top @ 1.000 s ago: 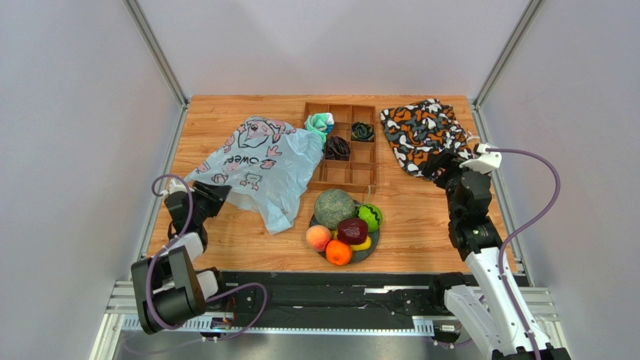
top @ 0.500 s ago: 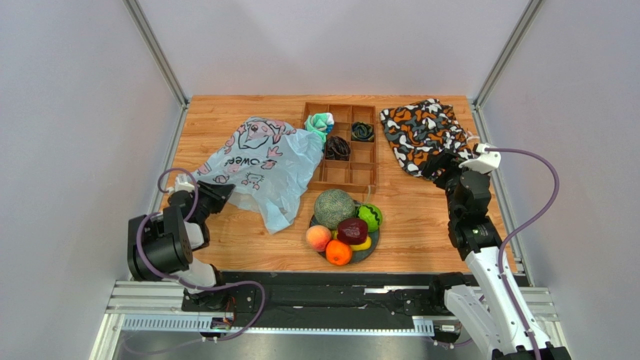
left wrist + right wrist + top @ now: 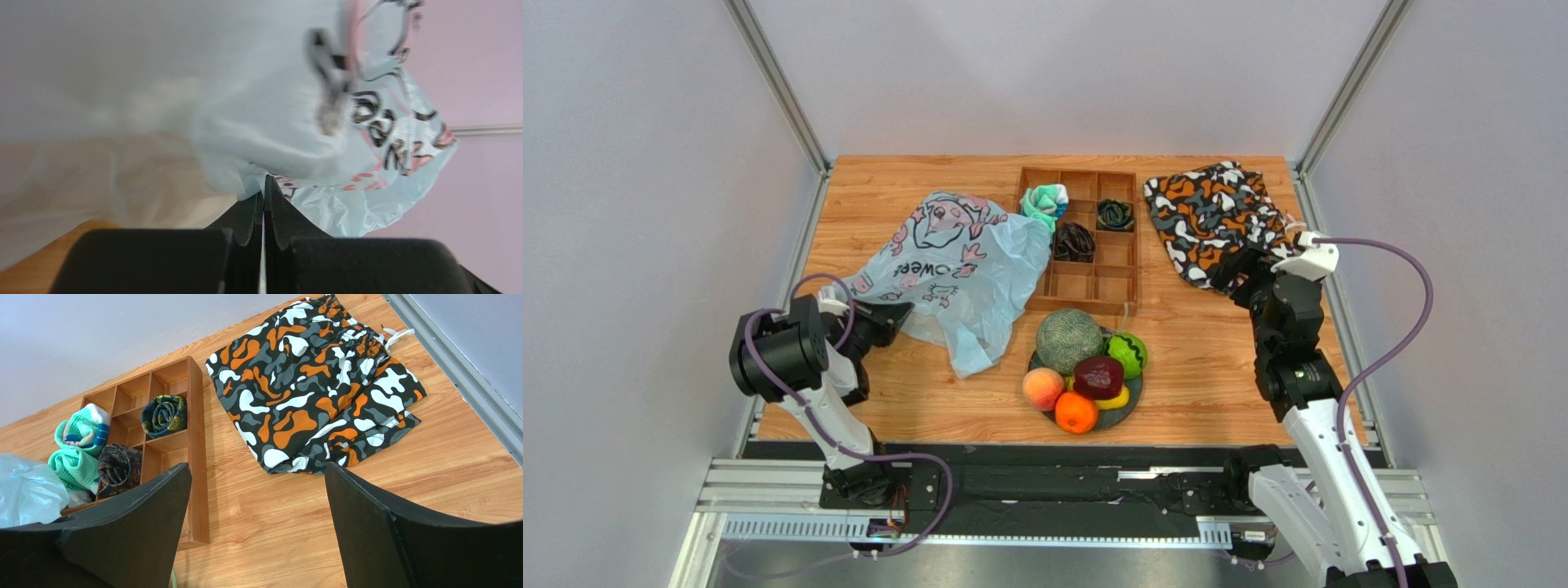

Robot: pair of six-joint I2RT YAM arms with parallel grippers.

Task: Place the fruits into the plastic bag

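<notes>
Because the plastic bag (image 3: 952, 263) likely needs opening before anything goes in, the left tool (image 3: 887, 321) is clamped on its near left edge. The bag lies crumpled on the left of the worktop (image 3: 1210, 368). The fruits (image 3: 1087, 368) sit heaped on a dark plate (image 3: 1127, 408) near the centre. The right tool (image 3: 256, 478) hangs with jaws apart, over by the patterned cloth (image 3: 1210, 221).

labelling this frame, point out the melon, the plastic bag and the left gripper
melon (image 3: 1069, 339), top view, centre of netted rind
plastic bag (image 3: 955, 263), top view, printed middle
left gripper (image 3: 265, 185), left wrist view, between fingertips
</notes>
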